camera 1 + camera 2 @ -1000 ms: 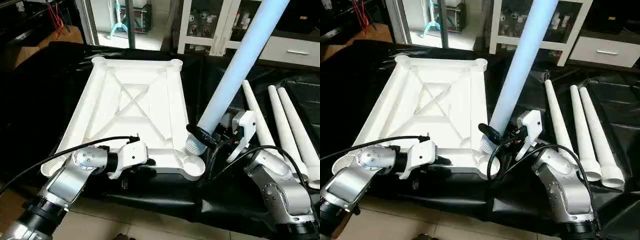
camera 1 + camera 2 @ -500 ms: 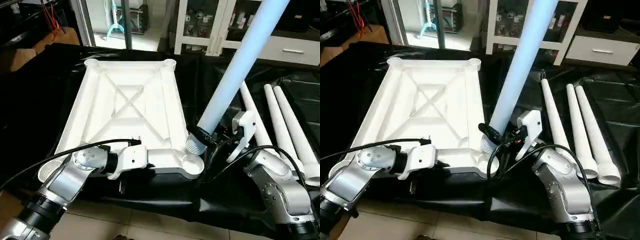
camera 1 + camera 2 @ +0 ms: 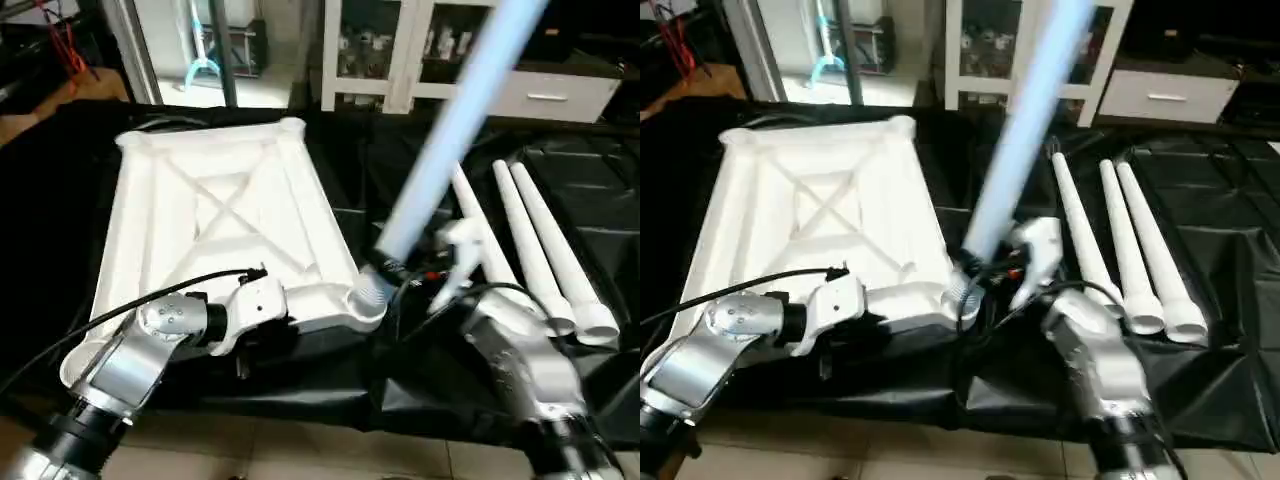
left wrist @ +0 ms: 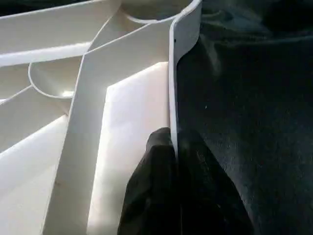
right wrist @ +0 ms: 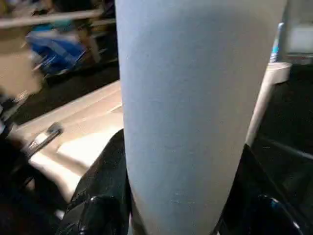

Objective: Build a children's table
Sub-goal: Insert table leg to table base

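Tabletop [image 3: 215, 215]: lay underside-up on the black-covered bench [image 3: 600, 200]; stiff, light plastic.
Left claw [image 4: 173, 147]: pinched tight on its thin near rim.
Leg [image 3: 450, 130]: right claw [image 3: 385, 268] clasped its ribbed lower end at the near-right socket; smooth, probably slippery.
Spare legs [image 3: 525, 240]: right.

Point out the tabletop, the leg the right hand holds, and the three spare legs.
tabletop [image 3: 215, 215], left eye view, on the X-ribbed underside.
held leg [image 3: 445, 135], left eye view, on the middle of its slanting shaft.
spare legs [image 3: 1127, 240], right eye view, on the middle leg's shaft, lying on the black sheet.
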You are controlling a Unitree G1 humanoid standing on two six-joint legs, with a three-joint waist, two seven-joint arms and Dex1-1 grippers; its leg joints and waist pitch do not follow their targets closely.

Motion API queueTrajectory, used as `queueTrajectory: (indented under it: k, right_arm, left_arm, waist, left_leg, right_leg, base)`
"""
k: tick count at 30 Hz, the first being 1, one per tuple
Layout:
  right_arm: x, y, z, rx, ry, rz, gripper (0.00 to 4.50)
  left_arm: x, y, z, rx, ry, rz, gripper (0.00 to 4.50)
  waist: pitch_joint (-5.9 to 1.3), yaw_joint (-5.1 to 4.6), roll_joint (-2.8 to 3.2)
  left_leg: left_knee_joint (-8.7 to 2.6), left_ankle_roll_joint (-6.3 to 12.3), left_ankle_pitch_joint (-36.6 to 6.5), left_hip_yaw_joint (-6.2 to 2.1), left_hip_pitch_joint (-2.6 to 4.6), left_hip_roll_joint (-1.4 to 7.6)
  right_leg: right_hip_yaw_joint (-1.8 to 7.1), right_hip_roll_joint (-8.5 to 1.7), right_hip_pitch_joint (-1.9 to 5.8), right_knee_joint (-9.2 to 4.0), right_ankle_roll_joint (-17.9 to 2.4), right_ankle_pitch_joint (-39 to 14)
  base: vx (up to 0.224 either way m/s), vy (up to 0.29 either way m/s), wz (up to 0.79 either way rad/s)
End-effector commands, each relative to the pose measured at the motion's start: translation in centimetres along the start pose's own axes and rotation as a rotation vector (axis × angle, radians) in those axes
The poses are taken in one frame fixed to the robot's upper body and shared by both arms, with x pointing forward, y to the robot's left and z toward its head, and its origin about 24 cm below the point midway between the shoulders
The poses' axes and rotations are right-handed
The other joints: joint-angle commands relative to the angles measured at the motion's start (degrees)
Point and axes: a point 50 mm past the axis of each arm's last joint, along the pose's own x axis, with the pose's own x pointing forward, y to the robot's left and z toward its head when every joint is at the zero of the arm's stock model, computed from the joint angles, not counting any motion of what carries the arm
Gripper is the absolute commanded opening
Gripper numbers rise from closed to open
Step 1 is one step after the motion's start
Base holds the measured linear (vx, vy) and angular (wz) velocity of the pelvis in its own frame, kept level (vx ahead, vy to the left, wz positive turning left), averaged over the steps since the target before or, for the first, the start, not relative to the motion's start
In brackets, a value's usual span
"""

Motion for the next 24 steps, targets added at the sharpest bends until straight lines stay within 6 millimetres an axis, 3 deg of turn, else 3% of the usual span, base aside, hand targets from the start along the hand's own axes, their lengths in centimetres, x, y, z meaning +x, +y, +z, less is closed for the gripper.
queueTrajectory:
  k: [1, 2, 3, 4, 5, 8, 11, 12, 13, 16, 19, 24]
  right_arm:
    - [0.6, 0.0, 0.3, -0.051, -0.01, 0.067, 1.86]
    - [0.8, 0.0, 0.2, -0.05, -0.003, 0.08, 1.86]
    - [1.0, 0.0, 0.1, -0.043, 0.01, 0.111, 1.86]
    - [1.0, 0.0, 0.1, -0.043, 0.01, 0.111, 1.86]
    - [1.3, -0.1, 0.2, -0.041, 0.027, 0.153, 1.86]
    - [1.6, -0.5, 0.3, -0.037, 0.031, 0.173, 1.86]
    - [1.5, -1.0, 0.5, -0.06, 0.011, 0.177, 1.86]
    - [1.4, -1.2, 0.5, -0.067, 0.013, 0.179, 1.86]
    - [1.2, -1.3, 0.5, -0.069, 0.015, 0.18, 1.86]
    - [0.9, -1.6, 0.7, -0.07, 0.011, 0.185, 1.86]
    - [0.6, -1.7, 0.9, -0.073, 0.004, 0.187, 1.86]
    - [0.1, -2.0, 1.1, -0.079, -0.008, 0.181, 1.86]
  left_arm:
    - [0.4, -0.8, -0.6, -0.016, 0.021, -0.035, 0.03]
    - [0.4, -0.8, -0.6, -0.013, 0.011, -0.043, 0.03]
    - [0.5, -0.9, -0.5, -0.011, 0.005, -0.049, 0.03]
    - [0.5, -0.9, -0.5, -0.011, 0.005, -0.049, 0.03]
    - [0.6, -1.0, -0.3, -0.002, -0.005, -0.055, 0.03]
    - [0.8, -1.1, 0.0, 0.019, -0.032, -0.054, 0.03]
    - [1.0, -1.0, 0.1, -0.016, -0.049, -0.042, 0.03]
    - [0.9, -0.9, 0.2, -0.024, -0.052, -0.034, 0.03]
    - [0.9, -0.8, 0.3, -0.025, -0.057, -0.027, 0.03]
    - [0.6, -0.5, 0.7, -0.038, -0.084, -0.024, 0.47]
    - [0.3, -0.6, 1.0, -0.028, -0.093, -0.03, 0.69]
    - [-0.1, -1.0, 0.5, -0.033, -0.067, -0.073, 0.69]
  waist:
    - [-2.7, 0.15, 0.13]
    - [-2.8, 0.11, 0.11]
    - [-2.69, 0.08, -0.32]
    - [-2.78, 0.28, -0.01]
    - [-2.82, 0.25, -0.33]
    - [-2.83, 0.49, -0.16]
    - [-2.6, 0.86, -0.28]
    - [-2.44, 0.74, -0.91]
    - [-2.41, 0.88, -0.62]
    - [-2.2, 0.89, -0.53]
    - [-2.39, 1.02, -0.43]
    - [-2.52, 0.96, -0.65]
  left_leg:
    - [-5.68, -1.05, -17.1, -1.65, 1.32, 3.44]
    - [-5.6, -0.61, -16.3, -1.56, 1.3, 3.42]
    - [-5.61, 0.35, -14.4, -1.5, 0.97, 3.36]
    - [-5.49, 1.26, -13.0, -1.41, 1.16, 3.41]
    - [-5.32, 2.26, -11.1, -1.3, 1.06, 3.43]
    - [-5.14, 4.06, -9.0, -1.11, 1.16, 3.49]
    - [-5.38, 3.4, -11.0, -0.97, 1.27, 3.6]
    - [-5.43, 3.34, -11.6, -0.85, 1.22, 3.63]
    - [-5.5, 2.95, -12.6, -0.88, 1.4, 3.65]
    - [-5.66, 2.46, -13.1, -0.75, 1.46, 3.71]
    - [-5.67, 2.43, -11.9, -0.71, 1.48, 3.77]
    - [-5.39, 4.47, -7.5, -0.6, 1.34, 3.67]
  right_leg:
    - [2.56, -3.48, 0.59, -5.18, -12.9, -9.0]
    - [2.54, -3.45, 0.61, -5.0, -13.4, -7.2]
    - [2.46, -3.37, 0.96, -4.83, -13.8, -5.0]
    - [2.43, -3.42, 0.98, -4.64, -14.4, -3.2]
    - [2.38, -3.37, 1.12, -4.42, -14.8, -0.8]
    - [2.29, -3.49, 1.14, -4.35, -15.7, 1.0]
    - [2.32, -3.55, 1.03, -4.65, -15.3, -2.6]
    - [2.35, -3.52, 0.92, -4.79, -15.1, -3.7]
    - [2.38, -3.62, 0.84, -4.92, -14.8, -5.9]
    - [2.48, -3.6, 0.62, -5.11, -14.2, -7.5]
    - [2.4, -3.54, 0.64, -4.94, -14.4, -5.2]
    - [2.23, -3.45, 0.97, -4.29, -15.7, 2.1]
  base:
    - [0.0, 0.0, 0.0]
    - [0.0, 0.0, 0.0]
    - [0.0, 0.0, 0.0]
    - [0.0, 0.0, 0.0]
    - [0.0, 0.0, 0.0]
    - [0.0, 0.0, 0.0]
    - [0.0, 0.0, 0.0]
    - [0.0, 0.0, 0.0]
    - [0.0, 0.0, 0.0]
    - [0.0, 0.0, 0.0]
    - [0.0, 0.0, 0.0]
    - [0.0, 0.0, 0.0]
